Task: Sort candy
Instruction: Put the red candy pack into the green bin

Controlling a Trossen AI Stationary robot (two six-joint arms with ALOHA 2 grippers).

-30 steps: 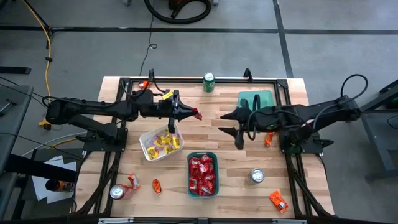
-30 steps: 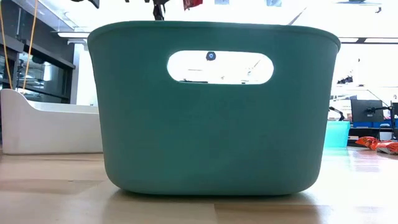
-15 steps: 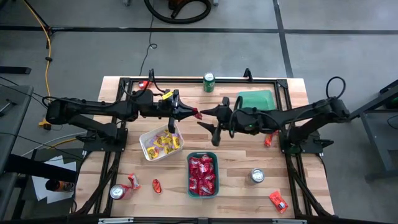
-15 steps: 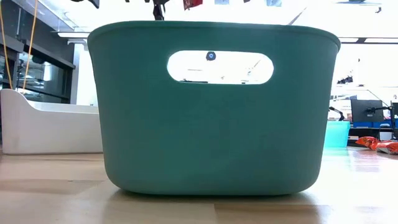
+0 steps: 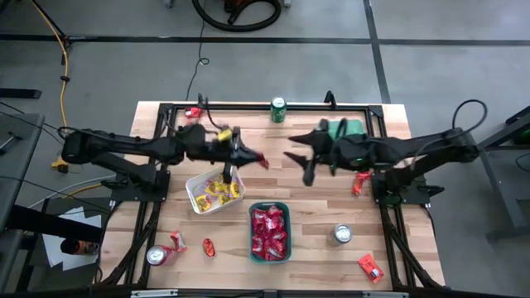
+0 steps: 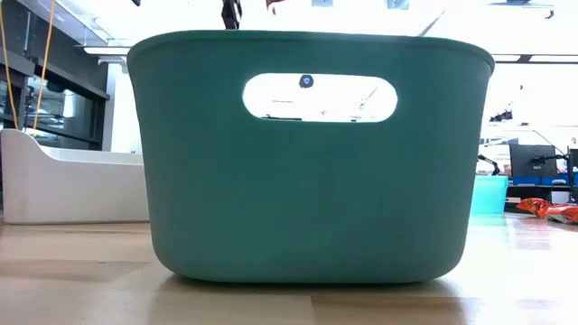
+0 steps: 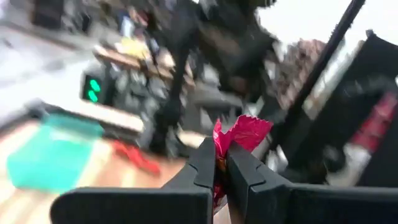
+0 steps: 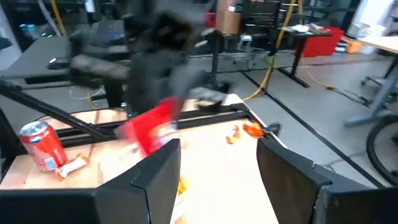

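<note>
Red candy pinched in left tool, right tool spread, facing it.

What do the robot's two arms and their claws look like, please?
Both arms are dark, slender, jointed links. The left arm carries a small yellow tag near its wrist; the right arm has a black cable looping above it. Each claw, left and right, has two dark, tapering fingers.

the left gripper sits above mid-table, clamped on a candy packet, facing the spread right gripper just beside it. below them, one tray lies left of another tray. a can stands at the table's far edge.
</note>
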